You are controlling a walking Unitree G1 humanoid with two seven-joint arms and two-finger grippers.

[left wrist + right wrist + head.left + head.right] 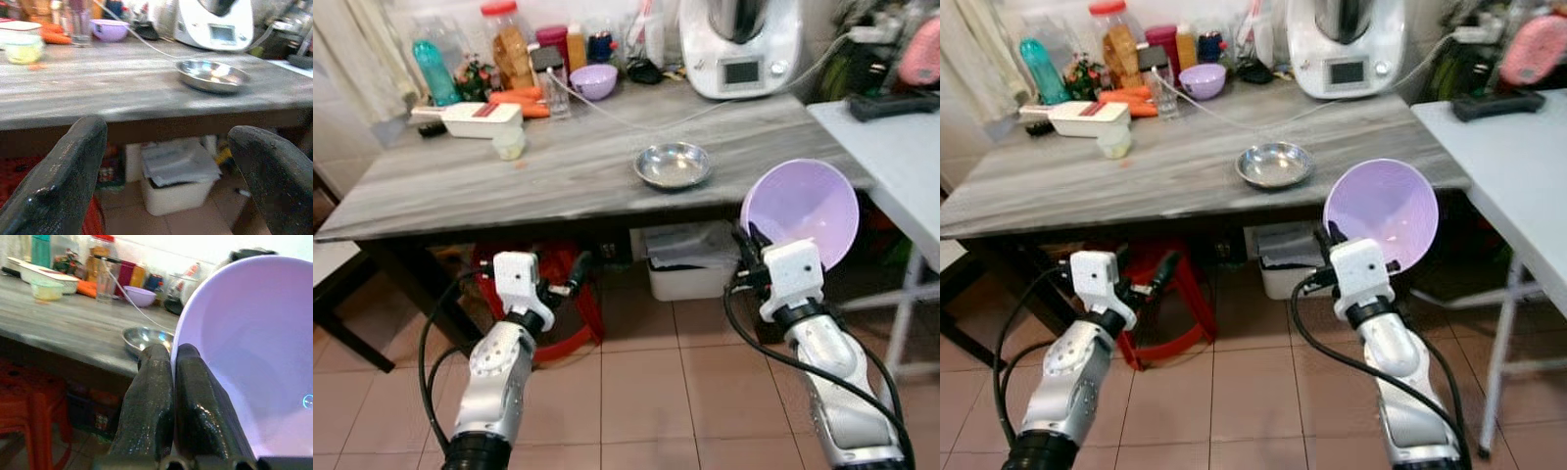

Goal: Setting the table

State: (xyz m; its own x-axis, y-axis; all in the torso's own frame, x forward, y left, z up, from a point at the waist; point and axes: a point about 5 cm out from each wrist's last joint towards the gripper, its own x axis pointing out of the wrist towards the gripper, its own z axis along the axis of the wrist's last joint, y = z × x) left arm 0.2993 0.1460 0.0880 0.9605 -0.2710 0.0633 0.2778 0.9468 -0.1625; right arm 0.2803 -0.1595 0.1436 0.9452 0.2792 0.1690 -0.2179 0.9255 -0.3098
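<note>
- The lavender bowl [803, 211] is held up in the air at the near right corner of the grey table [460, 181], tilted on edge so its hollow faces back toward the robot, below the level of the tabletop's far things and just off its near edge.
- The right gripper [172, 363] pinches the bowl's rim, one black finger on the outside and one inside, pressed tight with the thin wall between them.
- A steel dish [674, 164] sits on the table just left of and beyond the held bowl, upright, apart from everything else on the top.
- The left gripper [570, 276] hangs low in front of the table's near edge, well to the left of the bowl, its two fingers [73, 166] spread wide with nothing between them.
- Under the table, a red stool [1160, 294] stands just beyond the left gripper, and a white bin [690, 259] with papers sits on the tiled floor to its right.
- Along the far edge of the table stand a white kitchen machine [740, 44] at the right, a small purple bowl [593, 81] near the middle, and jars and bottles to the left.
- A white slicer box [481, 119] lies at the far left with carrots [517, 101] behind it and a small pale cup [509, 144] just in front.
- A white side table [891, 147] stands to the right.
</note>
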